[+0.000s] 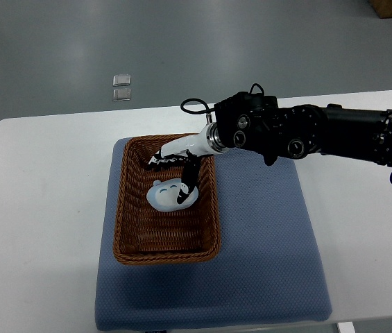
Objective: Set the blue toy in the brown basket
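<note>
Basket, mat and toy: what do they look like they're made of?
Basket: woven wicker or rattan, brown, judging by the ribbed weave. Mat: blue-grey fabric or foam, matte, with a fine dotted texture. Toy: pale blue and white, smooth and rounded; soft plastic or plush, cannot tell. The right hand is over it.

One steep downward top view from the robot's side, over the white table, moderately near.

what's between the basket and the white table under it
A blue mat lies between them in the top view: the brown basket sits on its left part, and the mat rests on the table.
</note>
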